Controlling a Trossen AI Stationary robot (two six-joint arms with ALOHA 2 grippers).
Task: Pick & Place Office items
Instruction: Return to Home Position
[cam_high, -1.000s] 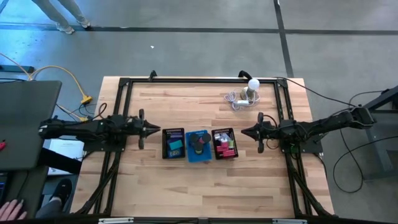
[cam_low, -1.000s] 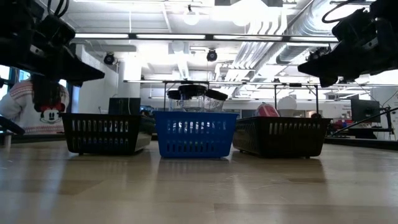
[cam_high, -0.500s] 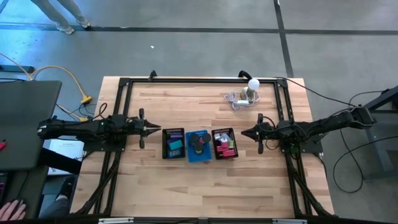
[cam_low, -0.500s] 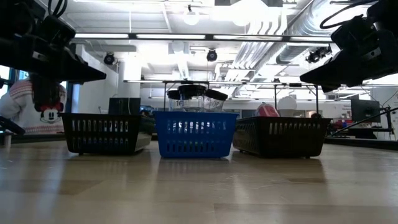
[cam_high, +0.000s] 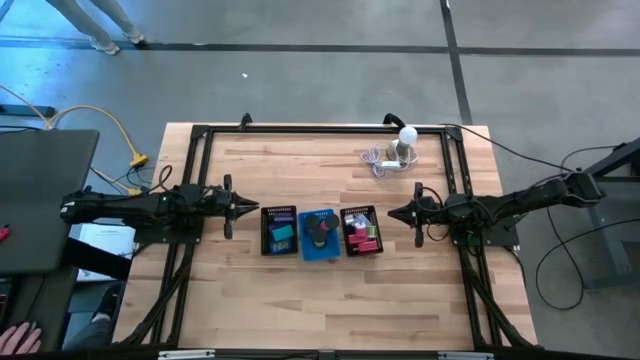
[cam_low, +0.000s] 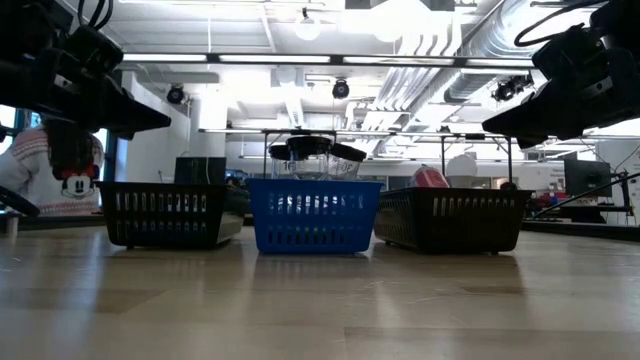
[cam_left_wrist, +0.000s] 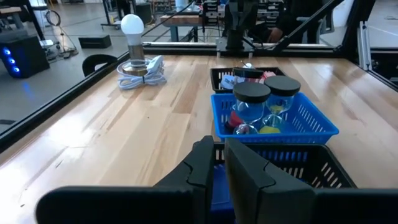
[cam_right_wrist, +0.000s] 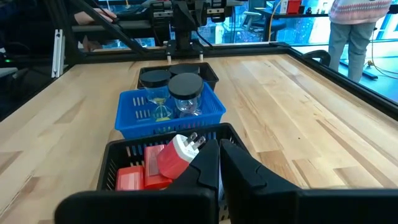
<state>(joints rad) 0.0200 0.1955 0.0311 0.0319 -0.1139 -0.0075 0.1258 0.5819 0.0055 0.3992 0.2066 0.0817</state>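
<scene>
Wooden table (cam_high: 300, 300); office items (cam_high: 358, 238) in trays (cam_high: 361, 209)

- The left gripper (cam_left_wrist: 219, 146) is covering most of the left black bin (cam_left_wrist: 323, 171), hiding all its contents but a blue sliver.
- The right gripper (cam_right_wrist: 219, 149) is blocking part of the right black bin (cam_right_wrist: 118, 155).
- From above, the office items (cam_high: 362, 232) are showing only as colour patches, too small to tell apart.
- At table height, the bins' walls are screening them.

The left arm (cam_high: 140, 205) and the right arm (cam_high: 520, 203) are matt black, built from slim jointed parts. Black cables (cam_low: 97, 12) loop near the wrists. The left gripper (cam_left_wrist: 216, 144) and the right gripper (cam_right_wrist: 219, 147) each have two flat, wedge-shaped black fingers (cam_left_wrist: 249, 174).
</scene>
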